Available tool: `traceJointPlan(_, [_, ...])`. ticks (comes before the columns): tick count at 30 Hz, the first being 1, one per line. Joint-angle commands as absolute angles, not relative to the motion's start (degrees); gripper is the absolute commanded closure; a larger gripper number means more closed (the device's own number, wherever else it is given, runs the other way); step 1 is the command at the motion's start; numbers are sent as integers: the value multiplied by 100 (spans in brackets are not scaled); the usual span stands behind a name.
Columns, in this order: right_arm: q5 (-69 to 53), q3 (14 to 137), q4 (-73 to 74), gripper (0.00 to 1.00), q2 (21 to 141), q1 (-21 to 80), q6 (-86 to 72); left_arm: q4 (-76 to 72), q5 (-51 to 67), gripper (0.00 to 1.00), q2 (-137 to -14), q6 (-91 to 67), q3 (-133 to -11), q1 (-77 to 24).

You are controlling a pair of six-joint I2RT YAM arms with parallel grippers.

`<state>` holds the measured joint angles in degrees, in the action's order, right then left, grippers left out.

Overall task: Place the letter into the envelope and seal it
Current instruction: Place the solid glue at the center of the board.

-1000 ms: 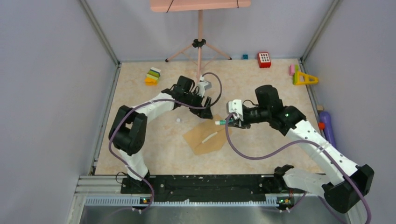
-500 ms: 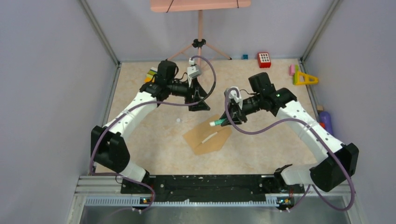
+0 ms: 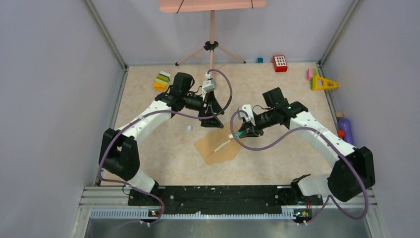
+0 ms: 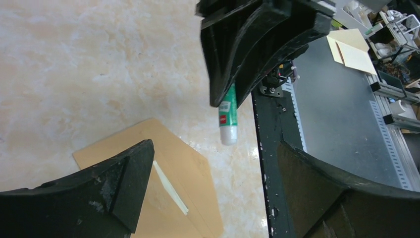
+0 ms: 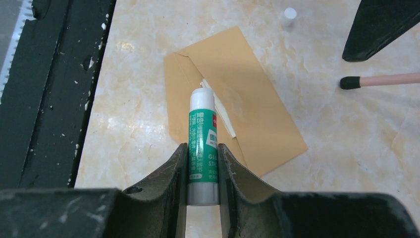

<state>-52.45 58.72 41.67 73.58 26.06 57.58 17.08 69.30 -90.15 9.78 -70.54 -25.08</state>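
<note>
The letter (image 4: pixel 171 187) shows only as a thin pale strip at the flap edge, rest hidden inside the envelope (image 4: pixel 190 168). Left wrist view: a finger (image 4: pixel 99 191) of the left gripper (image 4: pixel 213 148) covers the envelope's edge below its left corner and the bottom edge crops its lower end. Right wrist view: the glue stick (image 5: pixel 203 134) overlaps the flap seam, its base buried between the fingers (image 5: pixel 171 173) of the right gripper (image 5: pixel 202 148). The small white object (image 3: pixel 188 128) left of the envelope is too small to identify from above.

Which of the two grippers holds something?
The right gripper, closed on a green glue stick; the left gripper stands wide open and empty.
</note>
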Motion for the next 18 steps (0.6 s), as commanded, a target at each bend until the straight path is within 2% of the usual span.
traceJointPlan(1, [-5873, 6426, 4563, 100, 7746, 2579, 6289, 1934, 7020, 1, -9105, 1547, -7111, -2899])
traceJointPlan(7, [-5722, 6152, 3852, 100, 7552, 2684, 5747, 2598, 6455, 1, -9529, 1917, -7476, -3305])
traceJointPlan(13, [-5581, 5977, 3537, 100, 7400, 2792, 5513, 2549, 6273, 1, -9763, 1775, -7563, -3500])
traceJointPlan(16, [-5380, 5940, 3458, 100, 7415, 2882, 5484, 2542, 6301, 8, -9838, 1711, -7615, -3547])
traceJointPlan(18, [-5258, 5887, 3387, 100, 7428, 2927, 5467, 2553, 6319, 19, -9876, 1692, -7643, -3571])
